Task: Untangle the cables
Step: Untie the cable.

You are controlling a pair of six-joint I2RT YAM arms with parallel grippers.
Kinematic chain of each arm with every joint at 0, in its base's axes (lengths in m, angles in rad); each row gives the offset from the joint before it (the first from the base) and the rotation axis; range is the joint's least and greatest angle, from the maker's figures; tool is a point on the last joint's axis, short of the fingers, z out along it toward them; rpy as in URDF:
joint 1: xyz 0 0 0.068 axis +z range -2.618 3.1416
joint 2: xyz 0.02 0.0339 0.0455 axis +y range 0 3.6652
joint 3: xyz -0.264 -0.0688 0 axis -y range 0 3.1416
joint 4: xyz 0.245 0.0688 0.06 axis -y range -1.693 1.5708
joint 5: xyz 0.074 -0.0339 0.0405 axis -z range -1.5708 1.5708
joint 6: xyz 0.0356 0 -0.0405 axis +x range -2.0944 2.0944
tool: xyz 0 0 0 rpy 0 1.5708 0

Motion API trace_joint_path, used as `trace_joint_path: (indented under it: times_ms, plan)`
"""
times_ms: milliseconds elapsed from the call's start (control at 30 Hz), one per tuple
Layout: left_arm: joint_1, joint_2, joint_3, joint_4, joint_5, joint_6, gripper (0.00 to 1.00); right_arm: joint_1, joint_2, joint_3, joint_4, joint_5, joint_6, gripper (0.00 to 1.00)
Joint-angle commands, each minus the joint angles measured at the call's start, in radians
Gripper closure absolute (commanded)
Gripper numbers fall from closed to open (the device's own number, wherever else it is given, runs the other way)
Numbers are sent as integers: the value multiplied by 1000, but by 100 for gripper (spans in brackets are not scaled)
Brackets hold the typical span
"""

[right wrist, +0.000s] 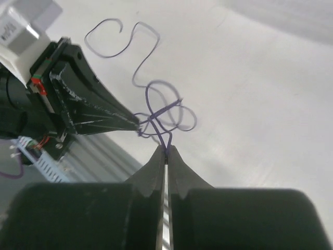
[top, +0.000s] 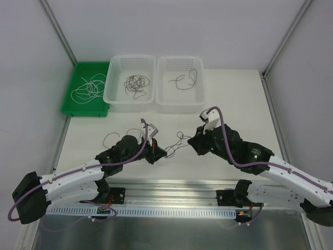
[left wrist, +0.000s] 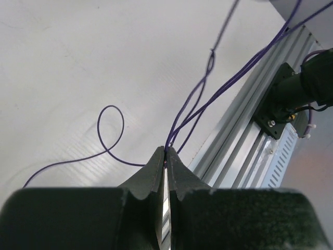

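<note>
A small tangle of thin dark purple cables (top: 178, 141) hangs between my two grippers over the table's near middle. My left gripper (top: 165, 152) is shut on strands of it; in the left wrist view the strands (left wrist: 208, 78) rise from the fingertip pinch (left wrist: 166, 151) and a loose loop (left wrist: 110, 130) lies on the table. My right gripper (top: 190, 141) is shut on another strand; in the right wrist view the pinch (right wrist: 167, 148) sits just below the knot (right wrist: 161, 112), with the left gripper's fingers (right wrist: 99, 112) touching the knot's left side.
At the back, a green tray (top: 83, 111) holds whitish cables (top: 89, 89). A white basket (top: 106, 96) holds a dark tangle (top: 136, 85). A second white basket (top: 179, 107) holds one dark cable (top: 186, 79). An aluminium rail (top: 171, 185) runs along the near edge.
</note>
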Motion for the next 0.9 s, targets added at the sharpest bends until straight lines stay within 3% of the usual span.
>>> trace_joint_path:
  times_ms: [0,200,300,367,433,500,600,867]
  plan:
    - [-7,-29,-27,-45,-61,31,100,-2,-57,113,-159,218,-110,99]
    - [-7,-61,-23,-128,-136,48,100,-4,-149,159,-300,436,-152,99]
    - [-7,-58,-8,-143,-142,43,100,-4,-185,152,-320,395,-156,98]
    - [-7,-57,6,-148,-141,39,100,-3,-185,147,-343,306,-156,91]
    - [-7,-49,31,-148,-138,33,100,-4,-164,129,-361,255,-143,76]
    - [-7,-48,61,-151,-128,22,100,-4,-121,103,-401,243,-101,71]
    - [-7,-48,95,-151,-99,16,100,-3,-87,58,-420,229,-69,53]
    - [-7,-28,155,-151,-56,-79,100,-2,-133,-152,98,-165,-84,45]
